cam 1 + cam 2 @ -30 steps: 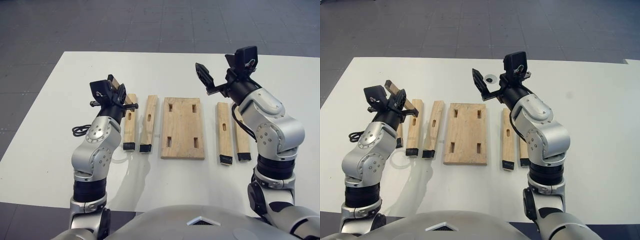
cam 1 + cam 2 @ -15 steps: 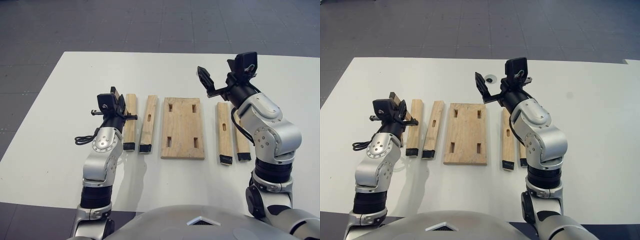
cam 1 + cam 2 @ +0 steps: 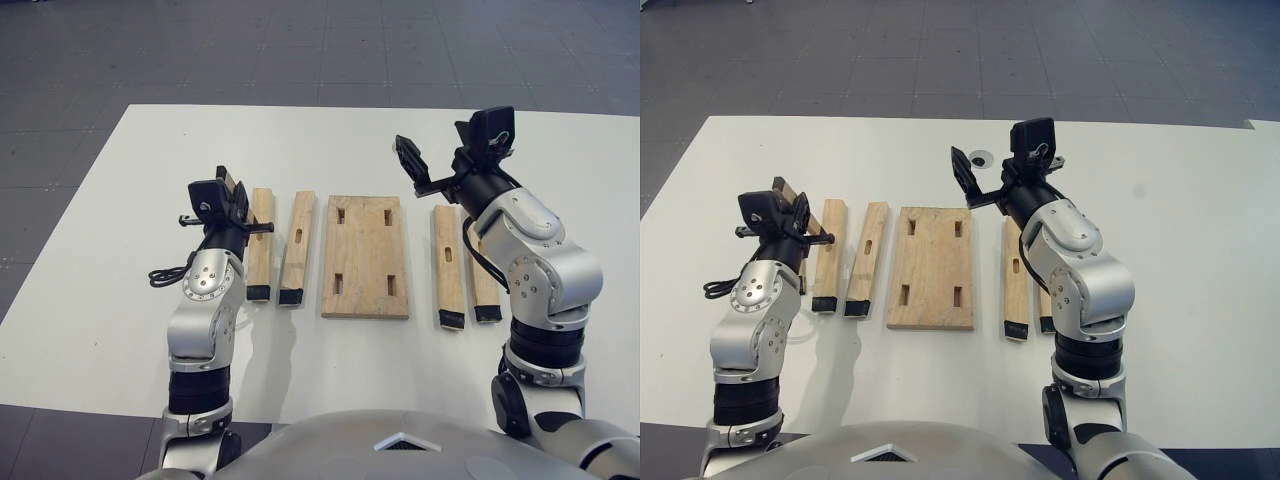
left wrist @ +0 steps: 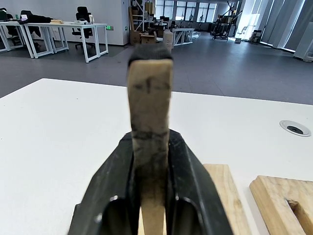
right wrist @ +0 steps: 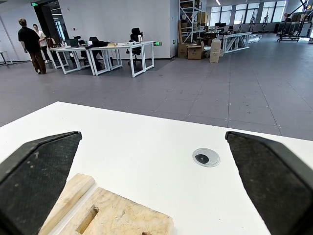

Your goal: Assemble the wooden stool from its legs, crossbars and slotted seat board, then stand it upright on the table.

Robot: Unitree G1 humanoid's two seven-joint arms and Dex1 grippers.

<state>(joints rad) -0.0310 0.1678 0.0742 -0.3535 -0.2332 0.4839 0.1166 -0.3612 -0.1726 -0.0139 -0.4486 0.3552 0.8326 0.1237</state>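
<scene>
On the near half of the white table (image 3: 120, 300), I see six wooden parts lying flat in a row, one partly hidden behind the left arm. The slotted seat board (image 3: 365, 257) lies at the centre, its four slots facing up. Two legs (image 3: 297, 246) lie side by side on its left and two more legs (image 3: 448, 265) on its right. Each leg has a black cap on its near end. A black cable (image 3: 165, 275) hangs from the left arm. Just left of the outermost left leg, the left gripper (image 3: 232, 205) is clamped on a crossbar (image 4: 150, 98). The thin strip is pinched between both fingers (image 4: 115, 181) and juts out past their tips, away from the wrist. Its free end is clear of the table. Farther back, the right gripper (image 5: 152, 142) hangs above the table near the far right corner of the seat board. Its fingers (image 5: 39, 171) are spread wide and it holds nothing. Beyond both grippers, a round grommet (image 3: 982, 156) is set into the far part of the tabletop.
</scene>
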